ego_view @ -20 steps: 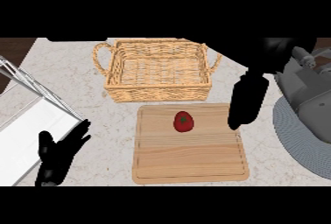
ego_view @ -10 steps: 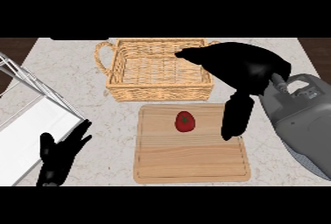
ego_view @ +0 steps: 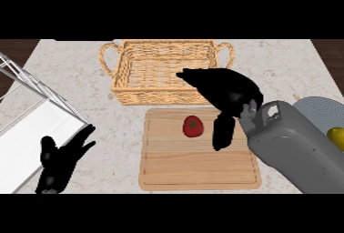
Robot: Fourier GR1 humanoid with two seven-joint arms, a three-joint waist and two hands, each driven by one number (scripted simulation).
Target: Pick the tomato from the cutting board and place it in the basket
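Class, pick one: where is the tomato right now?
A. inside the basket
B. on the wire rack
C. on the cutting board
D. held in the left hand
C: the tomato lies on the cutting board, just left of the right hand, with the basket beyond it.

Right forearm (ego_view: 295, 150): smooth grey casing with rounded edges and a loop-shaped grey bracket at the wrist, right of the frame. Right hand (ego_view: 225, 88): matte black, glossy highlights. Left hand (ego_view: 60, 161): same matte black, lower left of the frame.
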